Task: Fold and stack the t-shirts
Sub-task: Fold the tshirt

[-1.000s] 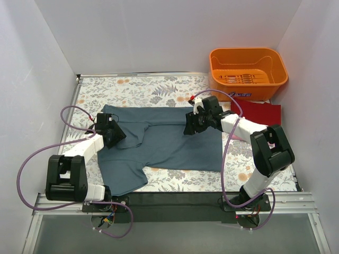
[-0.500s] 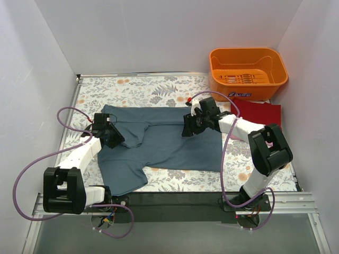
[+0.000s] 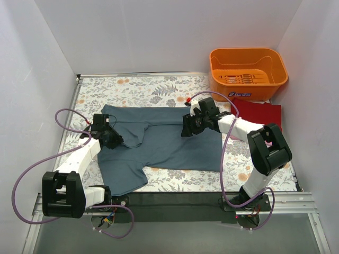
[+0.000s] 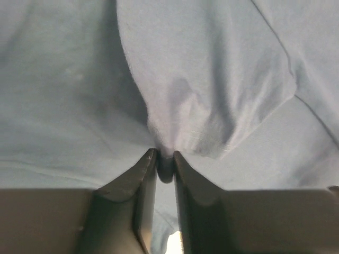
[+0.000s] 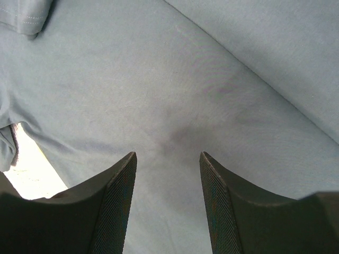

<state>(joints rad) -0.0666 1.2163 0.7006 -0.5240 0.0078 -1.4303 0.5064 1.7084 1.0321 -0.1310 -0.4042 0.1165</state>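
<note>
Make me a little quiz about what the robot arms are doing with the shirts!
1. True or false: the orange basket sits on top of the blue-grey t-shirt.
2. Which gripper pinches a fold of that shirt? A) the left one B) the right one C) neither
3. What colour is the folded t-shirt lying near the basket?

Key:
1. False: the basket stands apart, at the far right corner.
2. A: the left gripper is shut on a fold of the cloth. The right gripper is open over the cloth.
3. Dark red.
</note>
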